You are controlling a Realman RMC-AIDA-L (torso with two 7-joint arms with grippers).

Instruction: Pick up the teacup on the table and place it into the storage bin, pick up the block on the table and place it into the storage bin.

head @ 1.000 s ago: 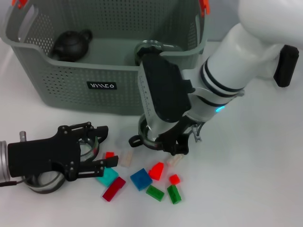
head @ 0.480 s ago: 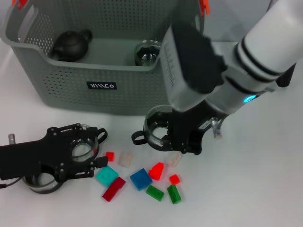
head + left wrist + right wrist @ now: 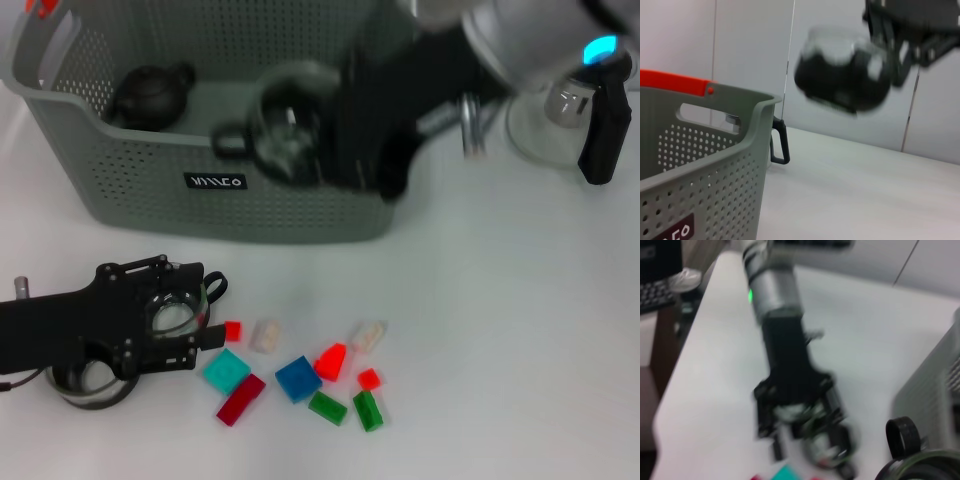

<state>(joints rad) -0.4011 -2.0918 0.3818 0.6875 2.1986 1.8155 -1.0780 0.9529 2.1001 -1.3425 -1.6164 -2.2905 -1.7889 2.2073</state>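
Right gripper [image 3: 335, 140] gripping teacup [image 3: 285, 135] in front of storage bin [image 3: 215, 185]

You've got a black teapot [image 3: 150, 92] sitting in the far-left corner of the basket, spout to the right. Off the table's left edge there's a keyboard [image 3: 660, 294], partly cut off.

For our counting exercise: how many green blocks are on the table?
2. One green block lies on the table's near side, just nearer than the blue block; the second green block sits to its right. None appears hidden.
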